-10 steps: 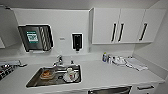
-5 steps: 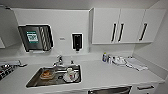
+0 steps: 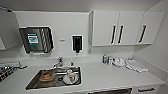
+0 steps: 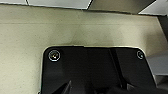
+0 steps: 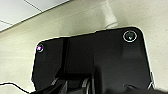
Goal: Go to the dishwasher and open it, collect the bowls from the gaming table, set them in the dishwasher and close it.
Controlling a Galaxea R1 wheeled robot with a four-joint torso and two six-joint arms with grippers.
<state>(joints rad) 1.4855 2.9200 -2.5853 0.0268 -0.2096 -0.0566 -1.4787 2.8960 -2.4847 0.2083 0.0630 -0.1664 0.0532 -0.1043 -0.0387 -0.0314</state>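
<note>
I face a white kitchen counter (image 3: pixel 105 76). Just below its front edge, a dark steel strip marks the top of the dishwasher (image 3: pixel 110 91); the rest of its door lies below the picture. The bowls and the gaming table are out of view. In the left wrist view and the right wrist view, the robot's own dark plate hangs over a pale speckled floor, with white fronts at the edge. The fingers cannot be made out there.
A steel sink (image 3: pixel 33 83) set in the counter holds dirty dishes (image 3: pixel 70 77), with a tap (image 3: pixel 59 62) behind it. A dark wall dispenser (image 3: pixel 37 39) and a soap dispenser (image 3: pixel 77 43) hang above. White wall cabinets (image 3: pixel 125 27) are at the right, with bottles (image 3: pixel 105 59) and cloths (image 3: pixel 135 65) below.
</note>
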